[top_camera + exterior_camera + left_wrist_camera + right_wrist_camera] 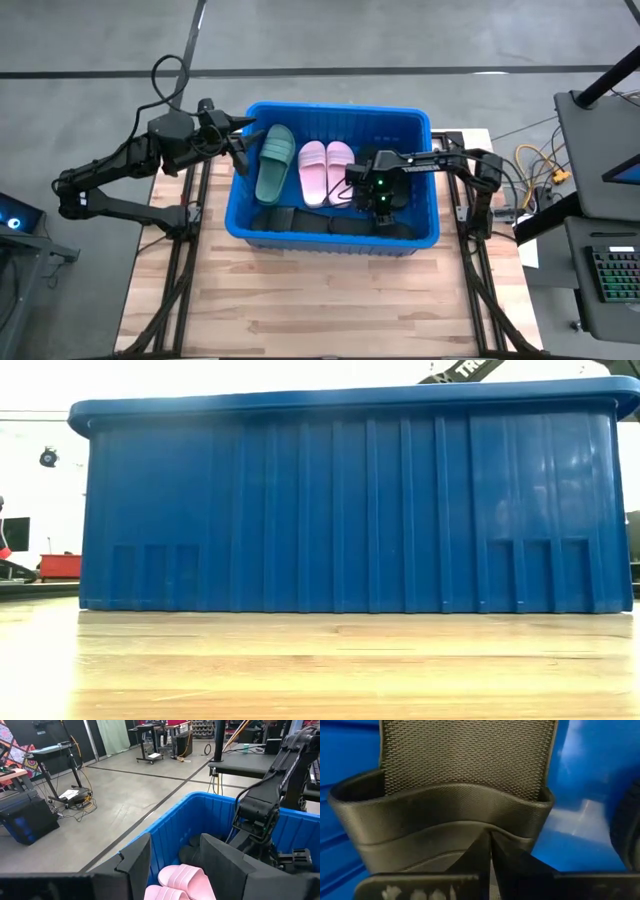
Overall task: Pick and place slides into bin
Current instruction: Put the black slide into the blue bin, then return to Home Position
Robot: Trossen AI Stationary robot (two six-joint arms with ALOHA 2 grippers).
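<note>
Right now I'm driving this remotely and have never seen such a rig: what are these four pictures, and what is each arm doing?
It is two dark robot arms at a wooden table, each ending in a two-finger tool.

The overhead picture shows everything: a big blue bin holding a green slide, two pink slides side by side, and black slides along its near wall.

The table-level picture shows only the bin's outer wall.

The left wrist camera looks past the left tool, open and empty, at the bin's left rim above the pink slides.

The right wrist camera sits down inside the bin. The right tool is shut over a black slide, fingertips against its strap. Overhead, that tool is low in the bin's right half.
</note>
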